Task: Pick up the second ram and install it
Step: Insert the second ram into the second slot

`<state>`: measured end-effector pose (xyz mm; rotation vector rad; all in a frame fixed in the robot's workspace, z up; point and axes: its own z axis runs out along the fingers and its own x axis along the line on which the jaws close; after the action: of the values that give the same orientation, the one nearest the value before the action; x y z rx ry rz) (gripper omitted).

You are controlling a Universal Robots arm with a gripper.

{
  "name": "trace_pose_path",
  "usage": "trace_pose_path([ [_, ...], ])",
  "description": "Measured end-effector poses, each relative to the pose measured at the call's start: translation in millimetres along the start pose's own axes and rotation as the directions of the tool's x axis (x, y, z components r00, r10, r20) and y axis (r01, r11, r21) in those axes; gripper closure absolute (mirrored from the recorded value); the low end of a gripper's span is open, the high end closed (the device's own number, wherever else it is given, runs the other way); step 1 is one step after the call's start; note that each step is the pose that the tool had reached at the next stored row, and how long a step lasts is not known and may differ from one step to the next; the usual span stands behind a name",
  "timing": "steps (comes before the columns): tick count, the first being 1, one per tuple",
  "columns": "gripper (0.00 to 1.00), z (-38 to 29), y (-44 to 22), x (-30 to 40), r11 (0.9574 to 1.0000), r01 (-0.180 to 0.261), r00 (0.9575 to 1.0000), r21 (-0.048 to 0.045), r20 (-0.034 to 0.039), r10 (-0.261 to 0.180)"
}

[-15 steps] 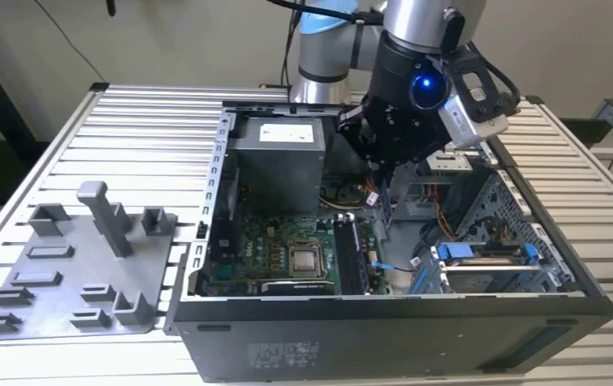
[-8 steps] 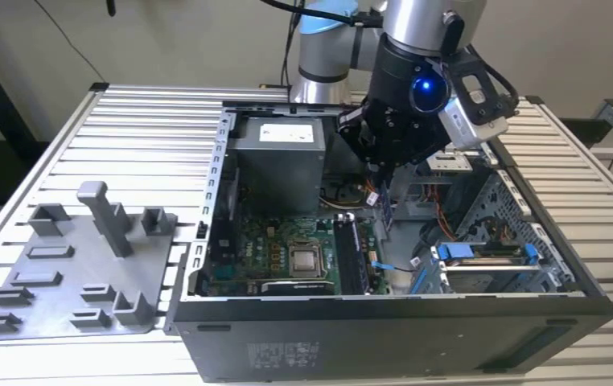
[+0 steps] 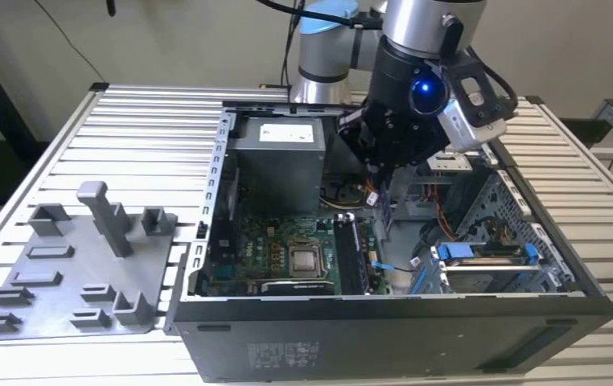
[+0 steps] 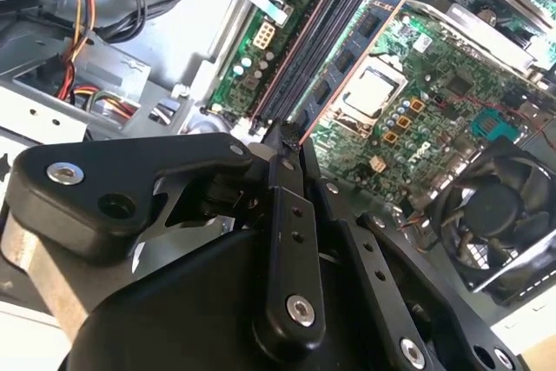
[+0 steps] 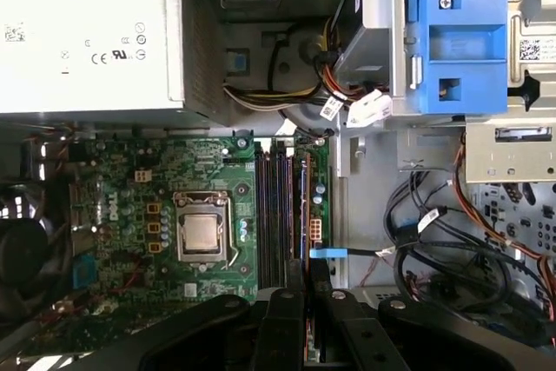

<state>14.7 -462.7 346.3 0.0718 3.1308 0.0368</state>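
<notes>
The second ram (image 4: pixel 343 58) is a narrow dark stick with black chips and an orange lower edge. My gripper (image 4: pixel 287 141) is shut on its middle. In the first wrist view the ram (image 5: pixel 306 215) shows edge-on, reaching out from the gripper (image 5: pixel 300 288) beside the long black memory slots (image 5: pixel 271 215). It hangs a little above the green motherboard (image 5: pixel 122 171), lengthwise along the slots (image 4: pixel 291 58). In the exterior view the gripper (image 3: pixel 392 183) is lowered into the open computer case (image 3: pixel 392 322), with the ram (image 3: pixel 392 211) a thin strip under it, above the slots (image 3: pixel 351 253).
Beside the slots sits the processor socket (image 5: pixel 201 232). The grey power supply (image 3: pixel 274 157) stands behind the board. A blue drive bracket (image 5: pixel 456 32) and loose cables (image 5: pixel 434 241) fill the other side. A black fan (image 4: pixel 499 215) lies near the socket. A grey parts fixture (image 3: pixel 81 265) rests on the table at the exterior view's left.
</notes>
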Motion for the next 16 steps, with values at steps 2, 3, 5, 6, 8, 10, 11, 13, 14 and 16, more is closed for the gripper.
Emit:
trace_pose_path([
  [2,0.86,2.2,0.0,0.0,1.0,0.0,1.0,0.0005,-0.0001,0.0],
  [3,0.86,3.5,-0.1,0.0,1.0,0.001,1.0,0.0007,-0.0001,-0.001],
  [5,0.86,6.9,-0.1,0.0,1.0,0.002,1.0,0.0008,0.0001,-0.002],
  [6,0.86,8.6,-0.1,0.0,1.0,0.003,1.0,0.0009,0.0,-0.003],
  [8,0.86,12.3,-0.1,0.1,1.0,0.004,1.0,0.0008,0.0006,-0.004],
  [10,0.86,15.2,-0.1,0.1,1.0,0.005,1.0,0.0008,0.0009,-0.005],
  [11,0.86,16.1,-0.1,0.1,1.0,0.005,1.0,0.0008,0.001,-0.005],
  [13,0.86,17.6,-0.1,0.2,1.0,0.005,1.0,0.0008,0.001,-0.005],
  [14,0.86,18.3,-0.1,0.2,1.0,0.005,1.0,0.0009,0.001,-0.005],
  [16,0.86,19.8,-0.1,0.2,1.0,0.005,1.0,0.0007,0.001,-0.005],
])
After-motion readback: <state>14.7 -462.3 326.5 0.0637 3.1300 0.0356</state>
